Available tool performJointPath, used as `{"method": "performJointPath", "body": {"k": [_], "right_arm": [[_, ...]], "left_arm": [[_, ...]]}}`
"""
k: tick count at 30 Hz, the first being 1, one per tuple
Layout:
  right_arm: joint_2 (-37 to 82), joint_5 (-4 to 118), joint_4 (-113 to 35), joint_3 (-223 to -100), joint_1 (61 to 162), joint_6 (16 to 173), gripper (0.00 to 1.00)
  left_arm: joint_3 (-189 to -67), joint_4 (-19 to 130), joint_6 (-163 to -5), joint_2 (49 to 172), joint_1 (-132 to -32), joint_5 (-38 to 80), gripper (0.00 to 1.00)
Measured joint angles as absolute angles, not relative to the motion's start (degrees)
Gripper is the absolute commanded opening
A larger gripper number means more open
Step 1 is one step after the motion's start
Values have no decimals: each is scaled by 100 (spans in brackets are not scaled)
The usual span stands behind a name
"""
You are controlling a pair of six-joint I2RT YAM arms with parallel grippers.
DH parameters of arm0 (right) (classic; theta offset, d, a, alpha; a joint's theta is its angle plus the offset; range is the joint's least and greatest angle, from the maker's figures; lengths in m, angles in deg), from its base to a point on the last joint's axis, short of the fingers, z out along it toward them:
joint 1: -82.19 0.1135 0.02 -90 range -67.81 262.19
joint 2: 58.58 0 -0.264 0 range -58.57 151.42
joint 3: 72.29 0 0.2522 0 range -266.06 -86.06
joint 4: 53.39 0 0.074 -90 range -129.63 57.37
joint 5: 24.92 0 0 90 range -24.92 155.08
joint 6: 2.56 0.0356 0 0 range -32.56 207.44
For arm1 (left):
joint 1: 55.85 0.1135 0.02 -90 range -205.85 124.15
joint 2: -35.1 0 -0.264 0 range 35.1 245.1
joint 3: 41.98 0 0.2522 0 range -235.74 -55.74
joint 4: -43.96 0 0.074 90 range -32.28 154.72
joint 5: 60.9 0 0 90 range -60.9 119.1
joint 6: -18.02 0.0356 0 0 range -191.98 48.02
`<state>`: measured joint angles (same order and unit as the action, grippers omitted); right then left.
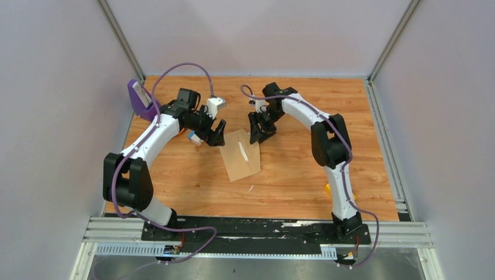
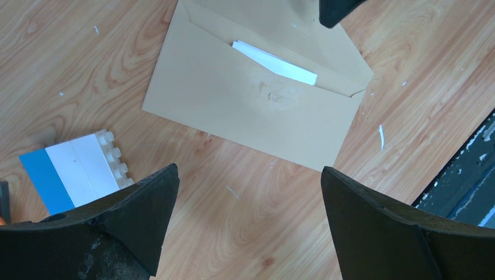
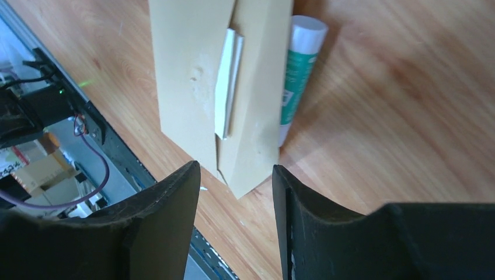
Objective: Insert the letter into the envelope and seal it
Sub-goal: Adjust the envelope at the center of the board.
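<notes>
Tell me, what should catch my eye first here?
A tan envelope lies in the middle of the wooden table, a white strip of the letter peeking from its mouth. The left pincer hangs wide open at its left edge, and the right pincer, less open, hangs over the flap's point. A green-and-white glue stick lies beside the flap, and a blue-and-white toy brick sits near the left pincer.
</notes>
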<state>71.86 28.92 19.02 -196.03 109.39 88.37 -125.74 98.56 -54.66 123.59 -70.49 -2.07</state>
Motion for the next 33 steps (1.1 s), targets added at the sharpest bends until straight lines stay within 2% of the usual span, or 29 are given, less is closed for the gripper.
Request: {"method": "performJointPath", "body": {"k": [12,24,33], "right_arm": [[7247,2470,2110,-19649,11282,8664,51],[6928,3476,1581,-19559,10856,8749,51],[7343,2920,1629,-19502,10711,8802,51]], "left_arm": [[-12574,9856,-5462,12359,-7049,-207,100],[-12574,9856,-5449,12359,-7049,-207,100],[-12554,9849,-5446,12359,-7049,-210,100]]}}
